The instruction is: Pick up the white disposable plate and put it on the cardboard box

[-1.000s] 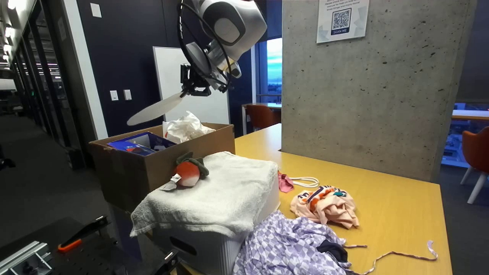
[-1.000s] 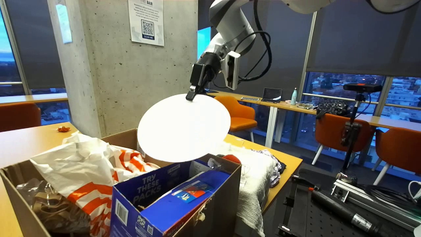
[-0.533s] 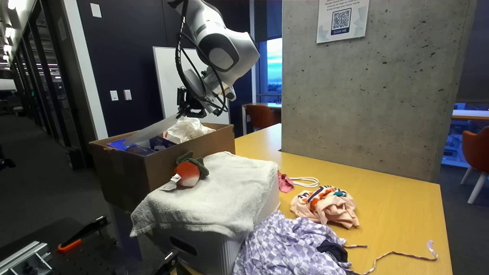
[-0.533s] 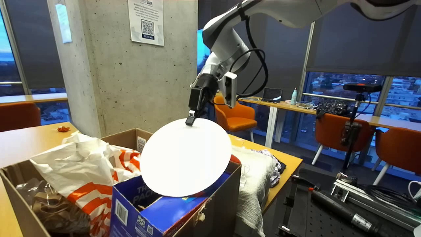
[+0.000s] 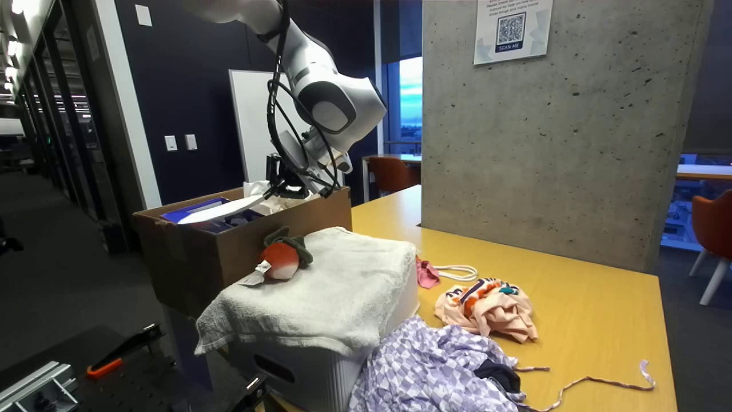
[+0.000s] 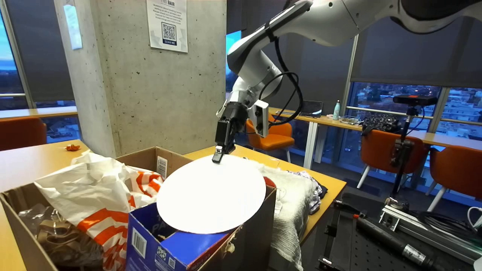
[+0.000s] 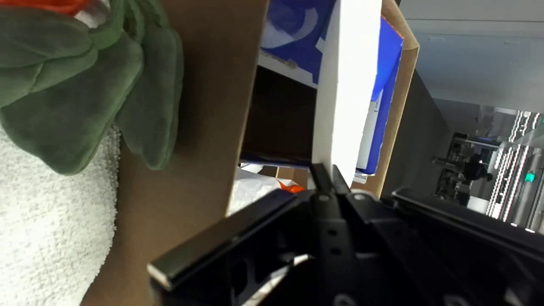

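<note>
The white plate is round and thin. It shows in both exterior views and nearly edge-on in the wrist view. My gripper is shut on the plate's edge; it also shows in both exterior views. The plate tilts down away from the gripper, over the open cardboard box. The box's brown wall also shows in the wrist view. The plate covers part of a blue carton inside the box. I cannot tell whether plate and carton touch.
A crumpled white-and-orange bag fills part of the box. A white towel with a red plush toy covers a bin beside the box. Purple checked cloth and peach cloth lie on the yellow table.
The arm has lowered the plate from above the box down to about the box's rim. The plate has become flatter in the last half second. The grip stays shut.
</note>
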You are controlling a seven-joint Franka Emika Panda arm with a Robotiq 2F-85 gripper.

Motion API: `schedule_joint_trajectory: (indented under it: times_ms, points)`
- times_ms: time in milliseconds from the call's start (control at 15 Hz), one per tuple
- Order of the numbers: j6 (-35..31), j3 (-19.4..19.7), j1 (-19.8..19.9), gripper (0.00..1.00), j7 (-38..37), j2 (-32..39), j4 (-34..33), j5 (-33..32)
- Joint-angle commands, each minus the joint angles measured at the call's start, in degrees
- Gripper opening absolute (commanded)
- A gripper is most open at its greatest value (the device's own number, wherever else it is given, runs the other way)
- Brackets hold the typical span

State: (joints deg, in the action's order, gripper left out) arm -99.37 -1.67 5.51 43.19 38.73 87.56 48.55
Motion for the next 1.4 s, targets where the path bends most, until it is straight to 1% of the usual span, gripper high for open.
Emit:
schedule_joint_trajectory:
  times_ms: [0,67,133,267,333,400,533,600,667,867,933,1133,1333]
  points:
    - [-3.2,-1.6,-0.2,0.0,0.2,0.6,-0.7,-0.6]
    - [-3.7,-1.9,-0.2,0.03,0.3,0.6,-0.7,-0.6]
    - [-4.3,-2.0,-0.1,0.27,0.1,0.5,-0.6,-0.7]
    - [-5.2,-1.8,-0.1,0.32,-0.6,0.2,-0.6,-1.4]
    - [-5.5,-1.7,-0.2,0.37,-0.6,-0.2,-0.5,-1.9]
    - [-6.4,-1.4,-0.4,0.46,-0.9,-0.6,-0.4,-2.7]
    - [-7.5,-1.5,-0.3,0.58,-0.9,-1.1,-0.3,-3.9]
    - [-7.8,-1.6,-0.2,0.67,-1.0,-1.4,-0.3,-4.6]
    - [-9.1,-1.3,-0.4,0.73,-1.1,-1.9,-0.4,-5.5]
    - [-12.0,-1.2,-0.1,0.95,-1.0,-4.8,0.1,-8.2]
    - [-12.3,-0.7,-0.1,0.99,-1.7,-6.4,0.8,-10.2]
    - [-12.1,0.5,0.1,1.0,-2.5,-11.6,4.4,-18.7]
    - [-12.6,1.0,0.9,1.0,-1.2,-19.3,11.7,-27.0]
